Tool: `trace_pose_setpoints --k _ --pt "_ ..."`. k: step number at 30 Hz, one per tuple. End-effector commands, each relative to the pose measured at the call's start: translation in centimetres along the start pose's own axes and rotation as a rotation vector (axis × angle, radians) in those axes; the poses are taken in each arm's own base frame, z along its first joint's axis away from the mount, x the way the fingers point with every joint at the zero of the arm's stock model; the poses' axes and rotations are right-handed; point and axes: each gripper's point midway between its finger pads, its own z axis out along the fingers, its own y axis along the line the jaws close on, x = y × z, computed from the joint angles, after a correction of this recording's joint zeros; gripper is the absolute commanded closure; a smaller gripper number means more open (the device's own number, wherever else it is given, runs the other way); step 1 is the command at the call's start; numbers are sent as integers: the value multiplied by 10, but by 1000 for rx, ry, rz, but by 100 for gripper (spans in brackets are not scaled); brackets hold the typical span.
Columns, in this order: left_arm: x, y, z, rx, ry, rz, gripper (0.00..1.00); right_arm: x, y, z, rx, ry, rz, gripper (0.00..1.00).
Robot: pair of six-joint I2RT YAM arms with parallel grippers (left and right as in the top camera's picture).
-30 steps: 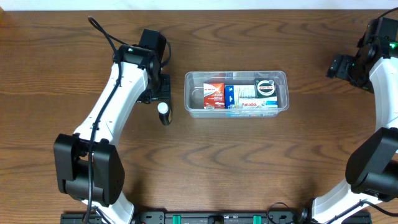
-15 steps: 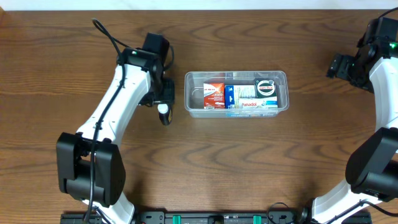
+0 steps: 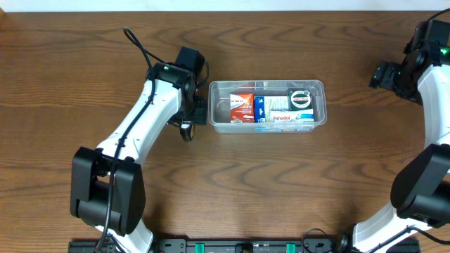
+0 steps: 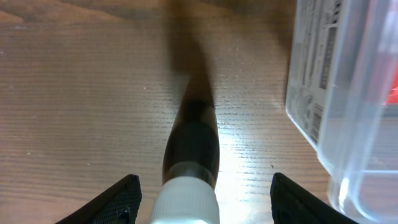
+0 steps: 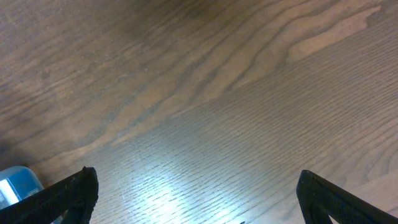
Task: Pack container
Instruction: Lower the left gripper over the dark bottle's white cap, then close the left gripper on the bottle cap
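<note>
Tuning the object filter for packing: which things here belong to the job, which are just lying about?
Job: container; red box, blue carton, white box and round black thing inside it; white-capped dark bottle beside it, between the fingers of the part-open left gripper.

Lying about: right gripper, open over the table; blue thing at its camera's edge, unidentifiable.

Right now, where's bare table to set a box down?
Free: the wood between the container and the right arm, and the wide strip on its robot-facing side. Crowded: the container's left end, where the left hand sits over a bottle.
</note>
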Motion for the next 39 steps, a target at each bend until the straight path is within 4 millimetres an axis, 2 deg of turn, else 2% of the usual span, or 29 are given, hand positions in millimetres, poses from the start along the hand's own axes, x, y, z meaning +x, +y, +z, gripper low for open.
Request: trace_pose_setpoints --k 1,7,11,13,39 --pt "6 6 11 -23 23 3 32 -5 -3 -9 3 -25 -5 1" --pt "6 5 18 -19 12 3 33 -5 -3 -9 3 -25 -5 1" --pt "0 4 18 -13 -11 2 44 -5 -3 -9 3 -25 -5 1" --pt "0 3 18 -12 -14 2 45 -5 -3 -9 3 -25 -5 1" --pt "10 7 18 -25 29 3 46 -5 -3 -9 3 -25 -4 1"
